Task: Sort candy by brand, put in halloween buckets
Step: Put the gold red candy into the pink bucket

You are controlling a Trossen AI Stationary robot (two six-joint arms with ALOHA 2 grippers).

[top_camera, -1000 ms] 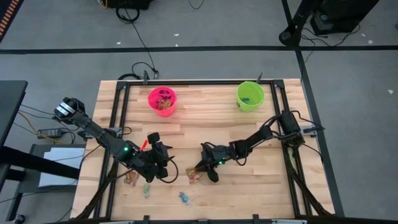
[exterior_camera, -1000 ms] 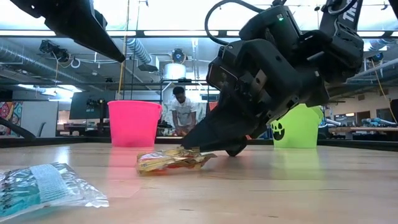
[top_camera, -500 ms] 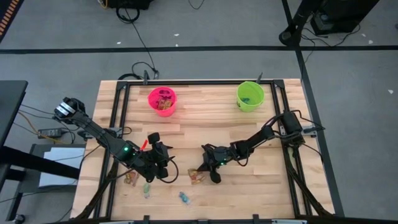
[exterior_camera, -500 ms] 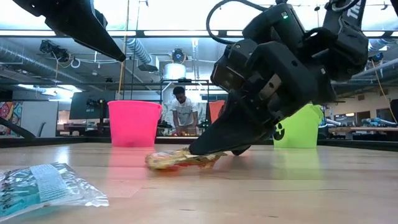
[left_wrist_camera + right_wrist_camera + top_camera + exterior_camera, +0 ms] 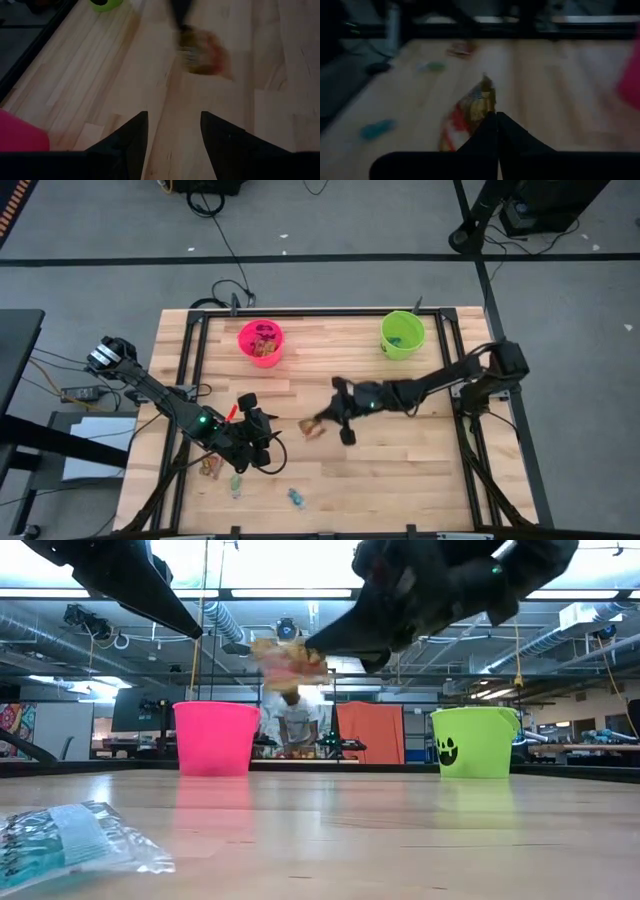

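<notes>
My right gripper [image 5: 322,422] hangs above the table's middle, shut on an orange-red-yellow candy packet [image 5: 312,428], which shows high in the low view [image 5: 290,658]. My left gripper [image 5: 256,442] waits part open [image 5: 172,131] well above the near-left part of the table. The pink bucket [image 5: 261,342] with orange packets inside and the lime green bucket [image 5: 402,334] stand at the far side. One orange packet [image 5: 210,468] and two teal pieces [image 5: 236,483] [image 5: 296,498] lie flat near the near edge. My right gripper pinches the orange packet by one edge [image 5: 487,107] between its two shut fingertips [image 5: 496,125]. The fingers slant down toward the table's left. The packet is lifted clear of the table and sticks out past the fingertips [image 5: 300,652].
A clear-wrapped teal candy [image 5: 75,837] lies close to the low camera. Black frame rails run along the table's left [image 5: 185,395] and right [image 5: 462,380] sides. A person [image 5: 295,720] stands in the room beyond the table. Bare wood lies between the grippers and the buckets.
My right gripper has closed over the orange packet on the table, then risen with it and moved toward the far edge. The packet, flat on the wood a second ago, now hangs clear, well above the bucket rims in the low view.
</notes>
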